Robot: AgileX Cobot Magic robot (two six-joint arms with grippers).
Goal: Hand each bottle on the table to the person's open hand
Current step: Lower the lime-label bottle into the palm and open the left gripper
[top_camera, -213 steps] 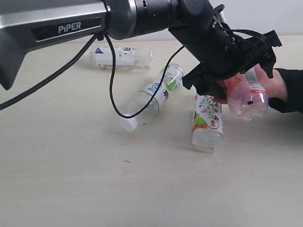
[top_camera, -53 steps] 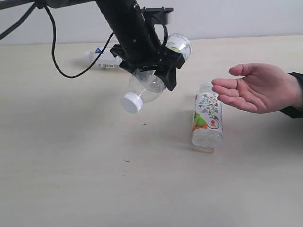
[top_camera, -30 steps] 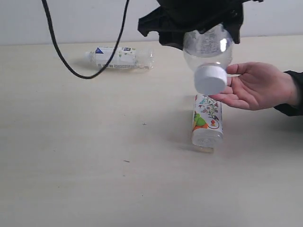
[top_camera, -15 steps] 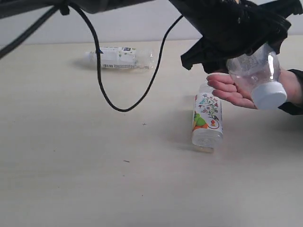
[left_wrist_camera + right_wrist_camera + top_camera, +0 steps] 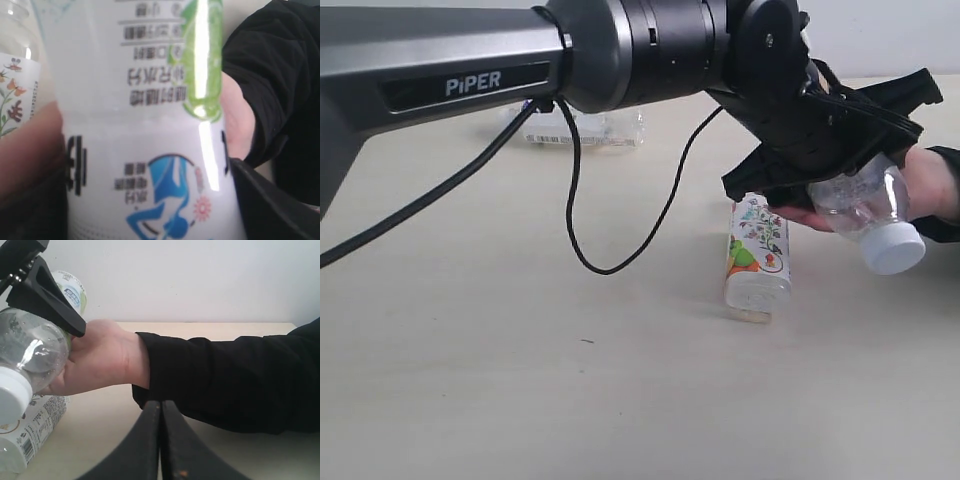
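Observation:
My left gripper (image 5: 845, 175) is shut on the green-white bottle (image 5: 860, 205), reaching across to the right. The bottle's white cap (image 5: 895, 250) points down and forward. It lies against the palm of the person's open hand (image 5: 100, 360), whose black sleeve (image 5: 225, 385) runs off to the side. In the left wrist view the bottle's label (image 5: 150, 125) fills the frame between the dark fingers (image 5: 270, 200). The floral bottle (image 5: 757, 255) lies on the table (image 5: 520, 350) just below the hand. The white-blue bottle (image 5: 590, 127) lies at the back, partly behind the arm. My right gripper (image 5: 160, 407) is shut and empty near the sleeve.
The left arm's black cable (image 5: 620, 240) loops down over the middle of the table. The arm's grey body (image 5: 450, 70) crosses the upper left of the exterior view. A pale wall (image 5: 200, 280) stands behind the table.
The left gripper carried the green-white bottle to the right and lowered it onto the open hand; the cap now hangs lower. The other two bottles have not moved.

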